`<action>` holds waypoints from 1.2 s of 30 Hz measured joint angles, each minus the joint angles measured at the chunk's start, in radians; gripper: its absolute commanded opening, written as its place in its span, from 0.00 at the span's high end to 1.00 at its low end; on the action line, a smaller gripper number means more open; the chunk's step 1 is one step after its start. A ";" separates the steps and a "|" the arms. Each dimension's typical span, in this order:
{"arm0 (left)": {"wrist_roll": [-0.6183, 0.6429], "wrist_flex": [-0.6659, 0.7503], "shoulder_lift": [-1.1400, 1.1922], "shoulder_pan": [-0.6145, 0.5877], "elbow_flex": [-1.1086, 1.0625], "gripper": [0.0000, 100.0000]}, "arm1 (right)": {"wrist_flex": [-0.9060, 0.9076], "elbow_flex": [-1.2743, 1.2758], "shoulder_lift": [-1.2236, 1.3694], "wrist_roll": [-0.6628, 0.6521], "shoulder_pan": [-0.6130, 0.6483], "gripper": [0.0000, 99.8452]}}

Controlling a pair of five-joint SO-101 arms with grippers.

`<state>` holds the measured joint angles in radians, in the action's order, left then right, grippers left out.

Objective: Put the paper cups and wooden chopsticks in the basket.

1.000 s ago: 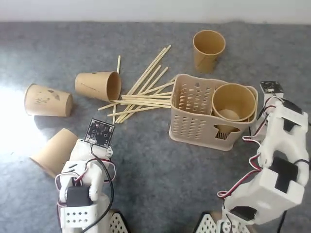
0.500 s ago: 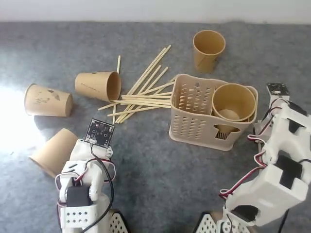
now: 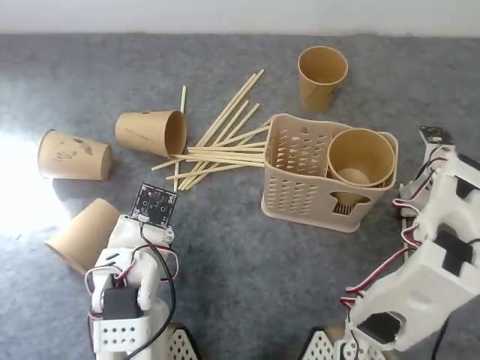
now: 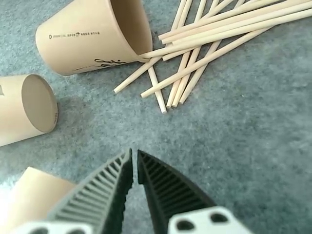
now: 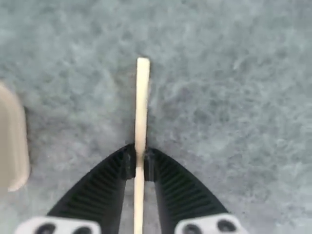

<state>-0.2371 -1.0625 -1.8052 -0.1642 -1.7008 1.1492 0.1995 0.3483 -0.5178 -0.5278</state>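
On the grey surface (image 3: 247, 300) the largest thing to have shifted is the right arm (image 3: 442, 247), which within the last second has swung outward from the side of the basket (image 3: 276, 169), so a wider strip of surface now lies between them; the left arm (image 3: 131, 277) has kept its place, its left pincer (image 4: 135, 163) clenched on nothing above bare surface. The basket stands upright between the right arm and the heap of chopsticks (image 3: 225, 146), with one nested cup (image 3: 360, 159) upright in the compartment nearer that arm. Four cups are still outside it: an upright cup (image 3: 322, 71) beyond the basket, a middle cup (image 3: 150, 133) on its side at the heap, an outer cup (image 3: 73, 154) lying farther out, and a near cup (image 3: 82, 234) lying just beside the left arm. The heap fans from the basket's far wall to the middle cup's mouth, the sticks crossing one another and one tip touching that cup's rim, so they look awkward to take singly. Smallest, and the likely reason for the swing, is the single chopstick (image 5: 142, 97) that the right pincer (image 5: 139, 158) is grasping, jutting forward over the surface; whether it is lifted I cannot tell. The retreat probably makes room to carry it over the basket's wall, where the nested cup crowds the near compartment, and most of the task remains
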 measured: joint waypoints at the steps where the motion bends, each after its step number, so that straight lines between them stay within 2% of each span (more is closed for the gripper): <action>1: 0.000 0.000 0.000 0.000 0.000 0.98 | 0.018 -0.008 -0.014 0.003 -0.011 0.99; 10: 0.000 0.000 0.000 0.000 0.000 0.98 | 0.170 -0.034 -0.267 0.000 -0.034 0.99; 19: 0.000 0.000 0.000 -0.002 0.000 0.98 | 0.259 -0.052 -0.462 -0.002 -0.003 0.99; 29: 0.000 0.000 0.000 -0.002 0.000 0.98 | 0.480 -0.354 -0.503 0.011 -0.002 0.99; 36: 0.000 0.000 0.000 0.000 0.000 0.98 | 0.606 -0.514 -0.505 0.021 0.068 0.99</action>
<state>-0.2371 -1.0625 -1.8052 -0.1642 -1.7008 1.7553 -0.3145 -0.1565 -0.4964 -0.4603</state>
